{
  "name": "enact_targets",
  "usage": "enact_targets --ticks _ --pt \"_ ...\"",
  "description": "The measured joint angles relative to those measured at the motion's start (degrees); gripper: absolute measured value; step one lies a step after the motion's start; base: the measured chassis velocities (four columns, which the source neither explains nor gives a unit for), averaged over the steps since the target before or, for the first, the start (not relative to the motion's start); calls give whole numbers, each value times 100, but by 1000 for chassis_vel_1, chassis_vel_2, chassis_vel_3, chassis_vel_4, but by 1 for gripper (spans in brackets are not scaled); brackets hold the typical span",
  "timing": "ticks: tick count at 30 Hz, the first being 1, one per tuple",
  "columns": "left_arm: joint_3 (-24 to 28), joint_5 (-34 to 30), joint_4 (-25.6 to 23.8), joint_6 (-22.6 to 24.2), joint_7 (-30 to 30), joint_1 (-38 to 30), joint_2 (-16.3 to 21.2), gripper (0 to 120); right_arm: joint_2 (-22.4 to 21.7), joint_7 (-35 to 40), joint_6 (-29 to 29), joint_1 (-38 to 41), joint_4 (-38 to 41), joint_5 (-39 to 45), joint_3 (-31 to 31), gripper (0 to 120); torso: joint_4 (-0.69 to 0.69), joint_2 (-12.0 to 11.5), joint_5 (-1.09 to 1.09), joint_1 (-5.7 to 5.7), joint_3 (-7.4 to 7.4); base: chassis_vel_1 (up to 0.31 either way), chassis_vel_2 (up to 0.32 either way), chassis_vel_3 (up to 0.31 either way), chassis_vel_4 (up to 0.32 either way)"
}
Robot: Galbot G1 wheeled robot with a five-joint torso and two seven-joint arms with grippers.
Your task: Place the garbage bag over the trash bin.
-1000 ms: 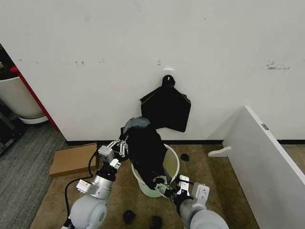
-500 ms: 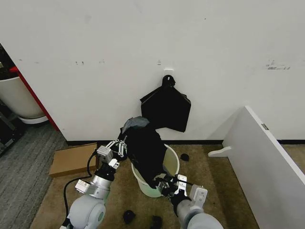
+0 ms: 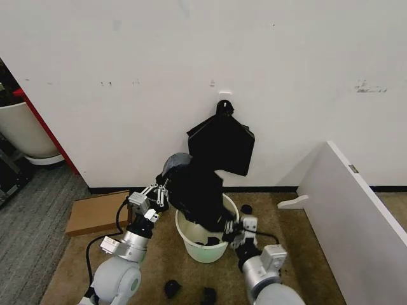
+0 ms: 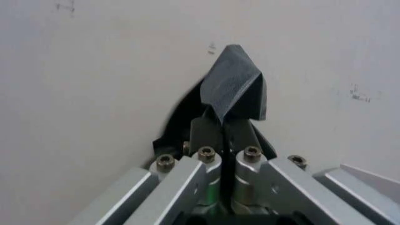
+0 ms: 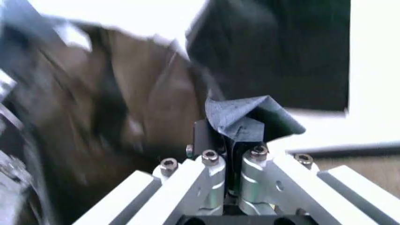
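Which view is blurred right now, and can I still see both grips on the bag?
Right wrist view: background smeared, yet the right tool sharply pinches the garbage bag. Left wrist view: crisp, left tool shut on a fold. Head view: evenly lit and clear.

Even, bright indoor light, soft shadows; beyond my right pincer [image 5: 233,140] everything smears with motion blur.
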Motion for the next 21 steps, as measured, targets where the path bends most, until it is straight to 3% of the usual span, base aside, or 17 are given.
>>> enact_targets --ticks 7,21 --pt "75 -338 106 104 -74 29 -88 0 -34 -11 -193 -101 591 -2 76 0 -1 0 0 0 0 0 0 0 0" --pt "237 -982 544 508 -262 20 -385 0 77 893 -1227 337 850 1458 135 0 0 0 1 -1 0 0 0 0 0"
